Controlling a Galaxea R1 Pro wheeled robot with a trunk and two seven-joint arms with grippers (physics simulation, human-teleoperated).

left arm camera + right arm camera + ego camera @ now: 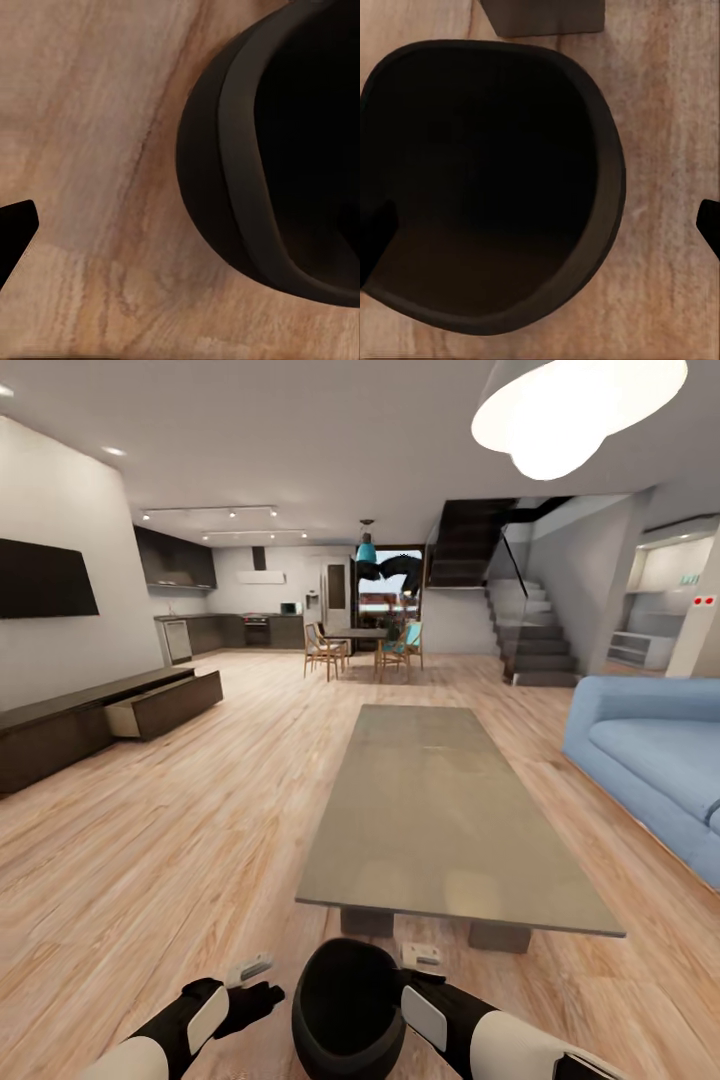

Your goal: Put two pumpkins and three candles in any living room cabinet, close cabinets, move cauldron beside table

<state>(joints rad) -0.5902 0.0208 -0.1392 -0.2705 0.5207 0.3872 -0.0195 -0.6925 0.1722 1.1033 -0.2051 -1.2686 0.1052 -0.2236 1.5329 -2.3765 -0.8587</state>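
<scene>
The black cauldron (348, 1010) is low between my two arms, just in front of the near end of the grey table (440, 810). My right gripper (540, 232) is open, with the cauldron (495, 180) wall between its fingers: one fingertip (375, 240) lies over the mouth and the other is outside. My left gripper (180, 225) is at the cauldron's (225, 187) other side, with one fingertip (15, 232) out over the floor and the other lost against the dark pot. The dark-brown cabinet (60, 725) stands along the left wall with one drawer (165, 705) pulled out. The pumpkins and candles are out of view.
A blue sofa (650, 760) runs along the right of the table. A table leg (547, 19) stands close beyond the cauldron. Wood floor (180, 830) lies between table and cabinet. A dining set (360, 645) and stairs (530, 640) are at the far end.
</scene>
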